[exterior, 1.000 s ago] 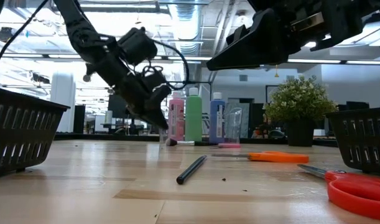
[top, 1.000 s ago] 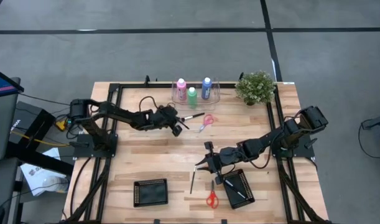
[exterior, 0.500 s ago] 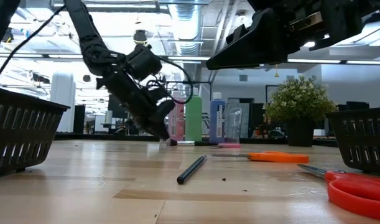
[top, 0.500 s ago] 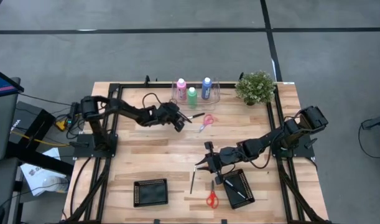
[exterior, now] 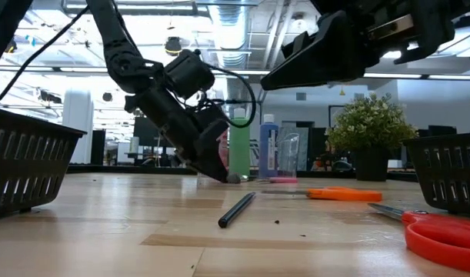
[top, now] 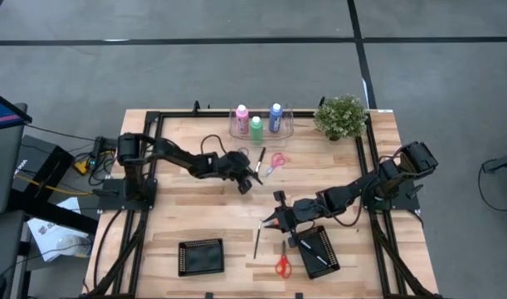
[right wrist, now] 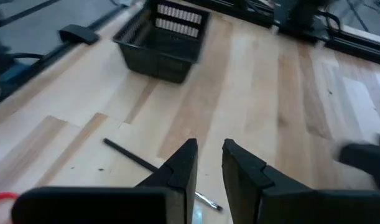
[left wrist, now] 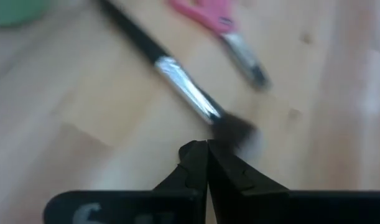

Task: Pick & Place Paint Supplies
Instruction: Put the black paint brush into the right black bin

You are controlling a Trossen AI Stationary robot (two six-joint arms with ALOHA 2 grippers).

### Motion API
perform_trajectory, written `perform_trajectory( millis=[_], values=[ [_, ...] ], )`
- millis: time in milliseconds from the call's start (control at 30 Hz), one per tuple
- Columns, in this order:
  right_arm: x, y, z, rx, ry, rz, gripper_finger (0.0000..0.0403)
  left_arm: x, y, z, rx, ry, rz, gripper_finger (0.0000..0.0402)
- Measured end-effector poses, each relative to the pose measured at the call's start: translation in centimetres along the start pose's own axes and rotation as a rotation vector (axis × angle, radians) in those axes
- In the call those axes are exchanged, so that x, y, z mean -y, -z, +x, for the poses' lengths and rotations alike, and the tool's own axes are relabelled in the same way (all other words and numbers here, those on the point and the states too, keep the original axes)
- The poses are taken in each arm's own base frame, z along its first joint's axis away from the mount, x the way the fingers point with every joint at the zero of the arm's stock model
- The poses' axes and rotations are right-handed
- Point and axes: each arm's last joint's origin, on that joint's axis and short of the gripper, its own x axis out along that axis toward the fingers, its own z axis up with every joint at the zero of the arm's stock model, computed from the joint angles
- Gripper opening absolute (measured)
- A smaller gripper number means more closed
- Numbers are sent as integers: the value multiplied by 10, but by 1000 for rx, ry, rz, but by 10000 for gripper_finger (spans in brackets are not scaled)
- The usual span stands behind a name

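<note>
— where's the left tool [top: 251, 180] right now?

— low over the middle of the bench [top: 178, 208], its tips pressed together with nothing between them. in the left wrist view they meet in a point right at the bristle end of a brush [left wrist: 177, 81], which lies flat on the wood, not held. the pink scissors [top: 275, 161] lie just beside that brush.

— and the right one?

— the right tool [top: 272, 223] hangs over the front half of the bench, fingers a little apart and empty. a second brush [top: 257, 242] lies on the wood just below it, near the red scissors [top: 282, 262].

— where are the paints?

— at the back, standing upright in a clear tray [top: 290, 126]: pink bottle [top: 241, 115], green bottle [top: 255, 126], blue bottle [top: 275, 117], all white-capped. the plant [top: 340, 115] sits just to the right of them. from the low view the left arm partly hides the pink one.

— any baskets?

— two black ones at the front — the left basket [top: 201, 256] well apart from the brushes, the right basket [top: 319, 252] under the right arm with a thin brush-like stick in it; i can't tell more than that.
</note>
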Motion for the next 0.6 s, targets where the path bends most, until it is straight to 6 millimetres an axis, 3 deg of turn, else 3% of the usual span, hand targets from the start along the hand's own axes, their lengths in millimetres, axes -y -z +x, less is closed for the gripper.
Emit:
perform_trajectory(
  millis=[200,400,600],
  values=[
    [2,4,0,-42,39,16,62,18,5,-3,19,1,63,0],
    [-11,2,-3,-45,122,-2,62,31,-10,-23,107,-16,410,0],
    [-18,1,-5,-40,164,-2,78,23,-16,-34,69,-25,714,27]
  ],
)
